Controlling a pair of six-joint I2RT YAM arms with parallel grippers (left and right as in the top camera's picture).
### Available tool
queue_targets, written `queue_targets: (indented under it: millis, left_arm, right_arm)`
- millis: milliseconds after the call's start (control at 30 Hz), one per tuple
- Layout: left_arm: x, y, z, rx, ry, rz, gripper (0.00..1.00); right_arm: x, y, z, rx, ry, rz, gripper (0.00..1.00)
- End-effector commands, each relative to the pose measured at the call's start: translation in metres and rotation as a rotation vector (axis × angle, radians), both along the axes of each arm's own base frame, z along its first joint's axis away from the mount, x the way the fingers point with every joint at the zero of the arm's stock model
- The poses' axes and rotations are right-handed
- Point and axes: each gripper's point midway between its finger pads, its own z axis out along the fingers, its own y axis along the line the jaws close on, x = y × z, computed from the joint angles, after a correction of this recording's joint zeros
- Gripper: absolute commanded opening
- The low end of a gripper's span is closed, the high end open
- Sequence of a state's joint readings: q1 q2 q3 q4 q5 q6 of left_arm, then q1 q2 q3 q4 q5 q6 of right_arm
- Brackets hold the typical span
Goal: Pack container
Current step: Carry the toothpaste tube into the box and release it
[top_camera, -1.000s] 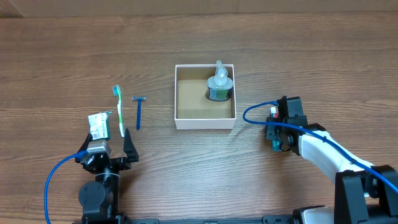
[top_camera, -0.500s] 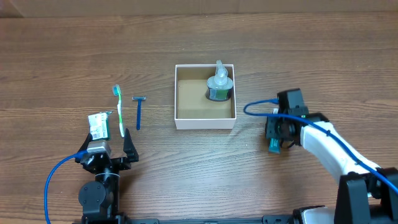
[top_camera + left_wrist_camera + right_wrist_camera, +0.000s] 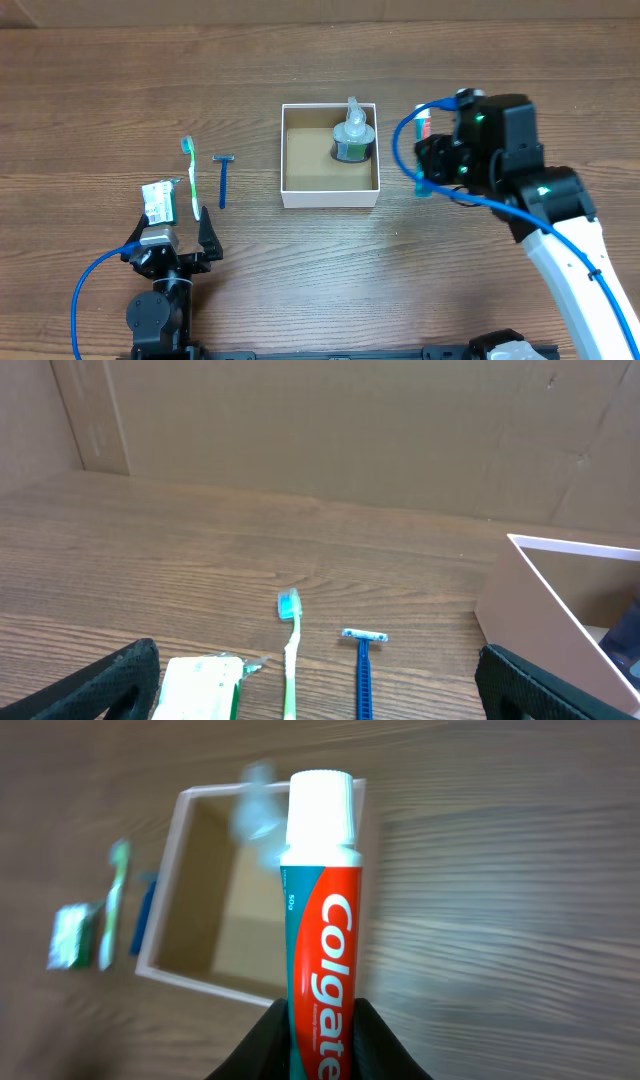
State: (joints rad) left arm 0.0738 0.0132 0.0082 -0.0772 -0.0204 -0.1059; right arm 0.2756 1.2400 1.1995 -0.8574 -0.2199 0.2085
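Observation:
The container (image 3: 290, 190) is a square white-walled box with a tan floor at mid table; it also shows in the right wrist view (image 3: 190, 850) and the left wrist view (image 3: 540, 600). A clear pump bottle (image 3: 353, 135) stands in its far right corner. My right gripper (image 3: 428, 160) is shut on a red Colgate toothpaste tube (image 3: 318, 950), held above the table just right of the container. My left gripper (image 3: 170, 240) is open and empty near the front edge. A green toothbrush (image 3: 189, 172), a blue razor (image 3: 223, 178) and a green-white packet (image 3: 158, 202) lie ahead of it.
Brown cardboard walls (image 3: 330, 430) stand behind the far side of the wooden table. A blue cable (image 3: 405, 150) loops off the right arm beside the container.
My right gripper has lifted the toothpaste tube off the table and moved it back and left, to the container's right side. The left arm has not moved.

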Motion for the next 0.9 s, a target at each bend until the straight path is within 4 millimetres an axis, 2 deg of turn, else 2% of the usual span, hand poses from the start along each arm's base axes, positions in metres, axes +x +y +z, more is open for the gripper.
queue_targets:
  millis: [0,200,267,367,567,667,867]
  left_arm:
    - [0.0,0.0,0.001,-0.013,-0.009,0.004,1.0]
    - [0.0,0.0,0.001,-0.013,-0.009,0.004,1.0]
    - [0.0,0.0,0.001,-0.013,-0.009,0.004,1.0]
    - [0.0,0.0,0.001,-0.013,-0.009,0.004,1.0]
    - [0.0,0.0,0.001,-0.013,-0.009,0.004,1.0]
    - [0.0,0.0,0.001,-0.013,-0.009,0.004,1.0]
    - [0.0,0.0,0.001,-0.013,-0.009,0.004,1.0]
  right_arm:
    - [-0.015,0.05,0.027,0.024,-0.109,0.187,0.2]
    - [-0.026,0.103,0.035,-0.053,-0.245,0.335,0.21]
    - [-0.026,0.12,0.03,-0.06,-0.262,0.382,0.21]
    - [-0.018,0.139,0.009,-0.104,-0.262,0.442,0.22]
    - [0.02,0.144,-0.046,-0.3,-0.268,0.468,0.21]
    - [0.027,0.149,-0.055,-0.324,-0.284,0.485,0.21]
    - [0.044,0.142,-0.064,-0.448,-0.34,0.497,0.21]
